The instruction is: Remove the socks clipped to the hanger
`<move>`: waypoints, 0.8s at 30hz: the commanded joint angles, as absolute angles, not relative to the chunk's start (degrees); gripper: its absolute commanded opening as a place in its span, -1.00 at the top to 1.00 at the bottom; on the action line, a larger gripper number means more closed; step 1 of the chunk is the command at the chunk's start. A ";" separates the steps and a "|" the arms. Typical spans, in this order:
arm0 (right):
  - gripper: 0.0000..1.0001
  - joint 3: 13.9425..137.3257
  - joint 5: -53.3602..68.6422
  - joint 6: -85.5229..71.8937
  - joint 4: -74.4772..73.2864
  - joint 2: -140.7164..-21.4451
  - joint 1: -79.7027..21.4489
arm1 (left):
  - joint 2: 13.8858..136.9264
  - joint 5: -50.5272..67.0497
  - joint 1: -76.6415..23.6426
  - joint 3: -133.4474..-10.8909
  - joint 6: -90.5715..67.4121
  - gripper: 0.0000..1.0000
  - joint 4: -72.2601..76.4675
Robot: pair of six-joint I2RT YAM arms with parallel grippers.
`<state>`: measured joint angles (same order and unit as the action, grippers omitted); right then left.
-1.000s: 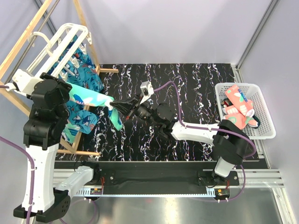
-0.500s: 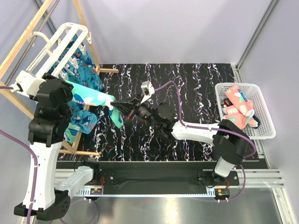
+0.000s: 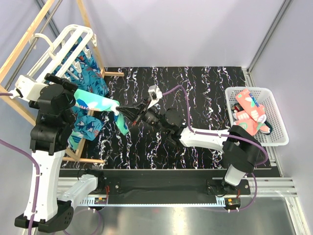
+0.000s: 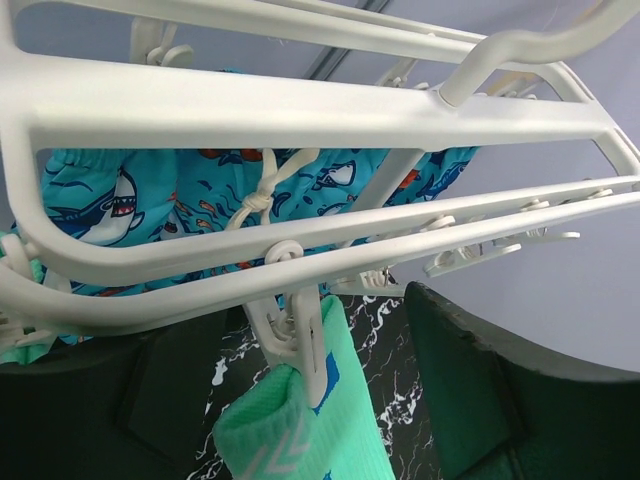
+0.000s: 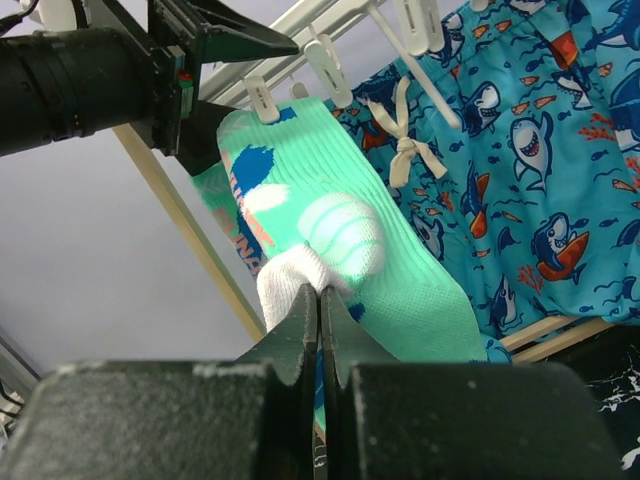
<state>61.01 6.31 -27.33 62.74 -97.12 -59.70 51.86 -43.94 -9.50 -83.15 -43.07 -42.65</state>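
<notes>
Got the right end effector [image 5: 320,295] pinched fully shut on the white heel of a mint-green sock [image 5: 340,235], stretching it out taut near the left edge of the desk [image 3: 195,88]. Got the left end effector [image 4: 320,395] spread wide up at the hanger [image 4: 250,105], dark fingers either side of the white clip [image 4: 298,335] on the cuff, not squeezing anything as far as can be told. Seems to be held by that clip at the cuff, so not free yet. Over at the right edge of the desk, can make out a few coral-pink socks [image 3: 250,112] lying in the white mesh basket [image 3: 280,117], so guessing a decent chunk is done already. Left to do, probably: pop this mint one loose, drop it in the basket, then deal with another mint-green sock hanging off the hanger. No telling the count of pieces back there.
</notes>
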 commanded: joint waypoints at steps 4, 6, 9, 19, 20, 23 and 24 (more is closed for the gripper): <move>1.00 60.56 0.79 -31.28 64.95 -94.66 -59.06 | 52.56 -42.28 -9.40 -84.63 -42.37 -0.50 -38.76; 1.00 60.29 0.53 -31.55 65.30 -94.48 -59.06 | 53.00 -40.17 -9.40 -85.78 -41.40 -0.50 -39.81; 1.00 59.42 0.35 -31.47 65.83 -93.34 -58.89 | 52.65 -36.83 -9.41 -85.78 -40.17 -0.49 -40.34; 1.00 57.39 -3.34 -33.13 66.18 -91.41 -58.54 | 50.36 -37.53 -9.40 -85.78 -41.75 -0.29 -41.92; 1.00 57.31 -3.51 -33.48 66.18 -91.49 -58.54 | 50.27 -38.05 -9.49 -85.69 -41.75 -0.29 -41.84; 1.00 57.30 -3.52 -33.66 66.27 -91.49 -58.45 | 50.36 -38.32 -9.49 -85.69 -41.75 -0.29 -41.40; 1.00 57.39 -3.52 -33.66 66.27 -91.41 -58.53 | 50.54 -38.41 -9.41 -85.78 -41.75 -0.28 -41.14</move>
